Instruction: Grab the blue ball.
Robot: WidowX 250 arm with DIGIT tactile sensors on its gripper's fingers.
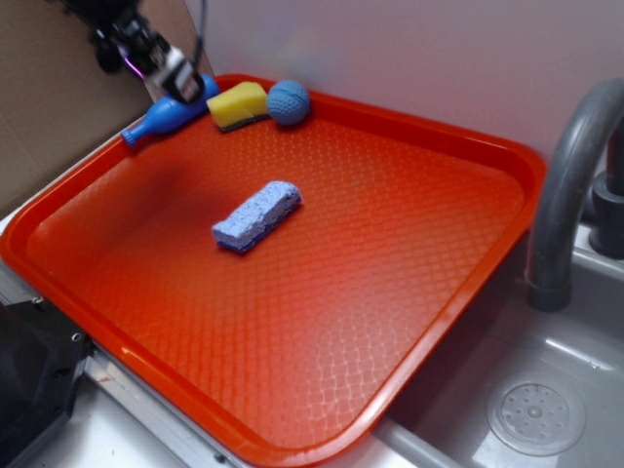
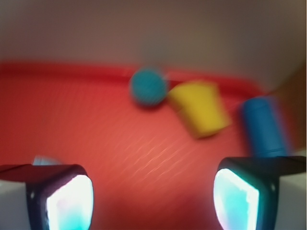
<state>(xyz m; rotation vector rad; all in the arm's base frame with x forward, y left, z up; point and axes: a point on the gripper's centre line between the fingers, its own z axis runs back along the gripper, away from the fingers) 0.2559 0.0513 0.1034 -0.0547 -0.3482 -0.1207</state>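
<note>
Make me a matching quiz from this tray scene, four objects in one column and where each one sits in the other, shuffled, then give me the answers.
Objects:
1. blue ball
2. yellow sponge
3. pale blue sponge
4. blue bottle toy

Places:
A. alone near the middle of the red tray
B. between the ball and the bottle toy
C. at the tray's far rim, on the faucet side of the yellow sponge
D. partly under the open end effector

Pairs: 1-C, 2-B, 3-A, 4-D
</note>
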